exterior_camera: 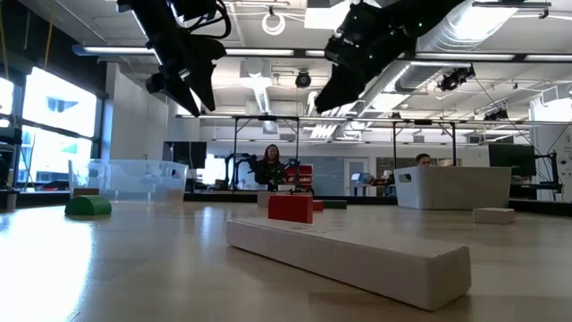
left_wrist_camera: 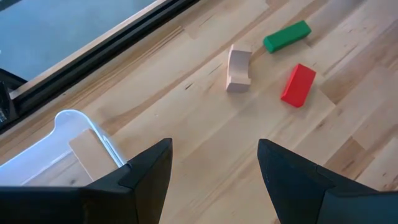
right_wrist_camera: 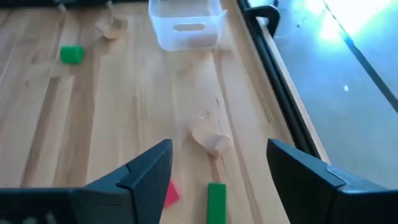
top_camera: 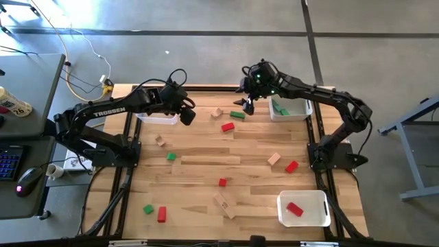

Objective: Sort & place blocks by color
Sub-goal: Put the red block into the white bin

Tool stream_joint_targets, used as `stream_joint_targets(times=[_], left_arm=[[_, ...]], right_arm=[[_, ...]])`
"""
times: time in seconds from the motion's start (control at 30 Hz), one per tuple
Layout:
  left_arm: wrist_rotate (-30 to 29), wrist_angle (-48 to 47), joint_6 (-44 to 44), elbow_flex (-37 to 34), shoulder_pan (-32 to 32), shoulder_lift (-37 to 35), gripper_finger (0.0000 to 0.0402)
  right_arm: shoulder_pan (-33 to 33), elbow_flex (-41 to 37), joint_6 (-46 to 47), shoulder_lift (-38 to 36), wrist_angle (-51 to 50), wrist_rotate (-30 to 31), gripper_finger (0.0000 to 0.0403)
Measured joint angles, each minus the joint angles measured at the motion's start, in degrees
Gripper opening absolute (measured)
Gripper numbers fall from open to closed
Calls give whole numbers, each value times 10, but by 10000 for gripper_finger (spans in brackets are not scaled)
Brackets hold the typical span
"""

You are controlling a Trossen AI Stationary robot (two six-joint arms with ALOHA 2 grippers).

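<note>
high view shows the right gripper (top_camera: pixel 245 103) with fingers apart and empty, poised over a green bar (top_camera: pixel 237 114) beside a red block (top_camera: pixel 228 127); its green bin (top_camera: pixel 291 113) sits just beside. likely step: picking green, which calls for lowering squarely onto the bar. left gripper (top_camera: pixel 186 116), fingers spread, waits beside the tan bin (top_camera: pixel 157 119).

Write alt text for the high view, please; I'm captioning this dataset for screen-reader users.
Overhead view of a wooden table scattered with small red, green and tan blocks, with two dark robot arms reaching in from its left and right edges. The left gripper hangs by a clear bin; the right gripper, jaws open, hangs above a green block.
</note>
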Motion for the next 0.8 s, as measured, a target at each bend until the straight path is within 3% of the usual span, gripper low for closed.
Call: stream_joint_targets(times=[0.3,0.8], left_arm=[[-3,0,9,0,0,0,223],[-6,0,15,0,0,0,223]], right_arm=[[16,0,-43,44,55,-13,248],[47,45,-49,142,-3,-52,248]])
